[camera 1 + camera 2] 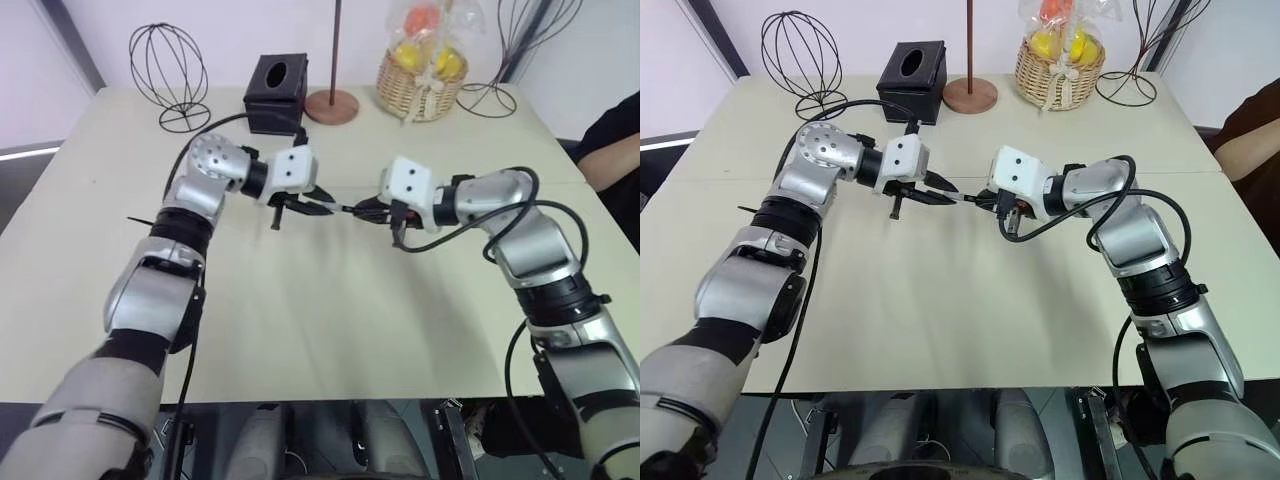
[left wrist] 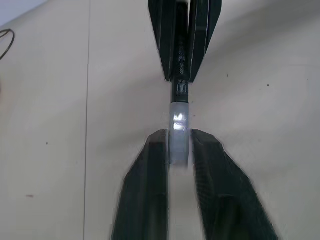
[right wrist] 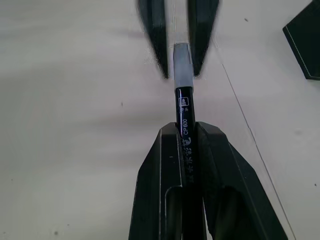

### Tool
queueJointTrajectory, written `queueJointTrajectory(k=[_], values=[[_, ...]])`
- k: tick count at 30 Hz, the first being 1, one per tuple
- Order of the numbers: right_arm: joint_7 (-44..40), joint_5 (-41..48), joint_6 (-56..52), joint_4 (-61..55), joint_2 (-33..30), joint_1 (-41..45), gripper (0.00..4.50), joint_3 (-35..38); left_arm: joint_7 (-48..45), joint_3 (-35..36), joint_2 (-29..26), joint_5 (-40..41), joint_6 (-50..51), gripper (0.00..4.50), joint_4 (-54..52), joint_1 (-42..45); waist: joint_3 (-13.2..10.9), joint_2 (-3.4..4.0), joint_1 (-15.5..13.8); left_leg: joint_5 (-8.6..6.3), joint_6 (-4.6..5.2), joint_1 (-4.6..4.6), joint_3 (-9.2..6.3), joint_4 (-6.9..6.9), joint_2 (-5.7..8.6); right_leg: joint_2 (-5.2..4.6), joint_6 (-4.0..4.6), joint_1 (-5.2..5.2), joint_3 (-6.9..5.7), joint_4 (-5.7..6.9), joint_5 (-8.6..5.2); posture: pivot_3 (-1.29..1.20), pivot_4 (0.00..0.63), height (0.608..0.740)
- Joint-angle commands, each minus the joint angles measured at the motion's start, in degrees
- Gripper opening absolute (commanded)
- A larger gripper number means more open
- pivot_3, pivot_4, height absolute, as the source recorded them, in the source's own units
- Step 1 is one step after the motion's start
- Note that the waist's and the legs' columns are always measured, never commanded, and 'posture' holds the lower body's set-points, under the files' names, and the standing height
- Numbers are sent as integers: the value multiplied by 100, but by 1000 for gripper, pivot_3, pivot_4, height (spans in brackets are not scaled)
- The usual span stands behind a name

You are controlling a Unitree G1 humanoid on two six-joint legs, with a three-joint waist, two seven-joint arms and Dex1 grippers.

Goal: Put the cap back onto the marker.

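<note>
The black marker (image 3: 184, 120) is held level above the table, with my right gripper (image 3: 186, 127) shut on its barrel. The pale grey cap (image 2: 179, 132) sits on the marker's end, in line with the barrel. My left gripper (image 2: 179, 135) faces the right one, its fingers on either side of the cap and a little apart from it, so it is open. In the left eye view the two grippers, left (image 1: 318, 208) and right (image 1: 365, 210), meet tip to tip over the middle of the table.
At the table's (image 1: 320, 330) far edge stand a black tissue box (image 1: 276, 93), a wire ornament (image 1: 170, 75), a round wooden stand base (image 1: 331, 105) and a wicker basket (image 1: 422, 75). A person's sleeve (image 1: 615, 140) shows at the right edge.
</note>
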State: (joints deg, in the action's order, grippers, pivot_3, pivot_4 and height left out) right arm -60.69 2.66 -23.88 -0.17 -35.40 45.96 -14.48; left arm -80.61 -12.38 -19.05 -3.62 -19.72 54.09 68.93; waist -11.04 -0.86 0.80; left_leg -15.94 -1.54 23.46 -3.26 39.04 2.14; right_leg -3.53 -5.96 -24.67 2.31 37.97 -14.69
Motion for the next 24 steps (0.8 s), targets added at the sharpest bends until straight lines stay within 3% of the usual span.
queueJointTrajectory(k=[1,10,16,20,24], values=[[15,69,84,-245,-24,88,0,114,154,-32,-128,-77,-236,2842,-94,71,0,0,10,0,0,0,2,0,0,0,0,0,1,0,0,0,150,740],[51,50,25,-242,-121,-144,0,151,203,16,-519,-163,-268,2842,-4,77,0,0,18,0,0,0,0,-1,-1,4,0,-2,1,0,0,0,150,740],[1272,-198,63,548,-49,-332,0,770,-196,307,-962,303,464,2842,-464,-309,0,0,20,0,0,0,0,-1,-1,2,0,0,1,1,0,0,150,740],[1784,49,-721,181,-26,-798,0,1356,-254,550,-1323,673,1377,2842,-1310,-933,0,1,26,0,0,0,-2,-5,-5,5,1,-2,1,1,0,0,150,740],[2027,379,-2253,-940,-203,-1843,0,2049,644,1141,-1519,1084,2476,2842,-2357,-1825,0,2,-3,-1,1,0,-10,-7,-17,1,2,-1,3,2,-1,0,150,740]])
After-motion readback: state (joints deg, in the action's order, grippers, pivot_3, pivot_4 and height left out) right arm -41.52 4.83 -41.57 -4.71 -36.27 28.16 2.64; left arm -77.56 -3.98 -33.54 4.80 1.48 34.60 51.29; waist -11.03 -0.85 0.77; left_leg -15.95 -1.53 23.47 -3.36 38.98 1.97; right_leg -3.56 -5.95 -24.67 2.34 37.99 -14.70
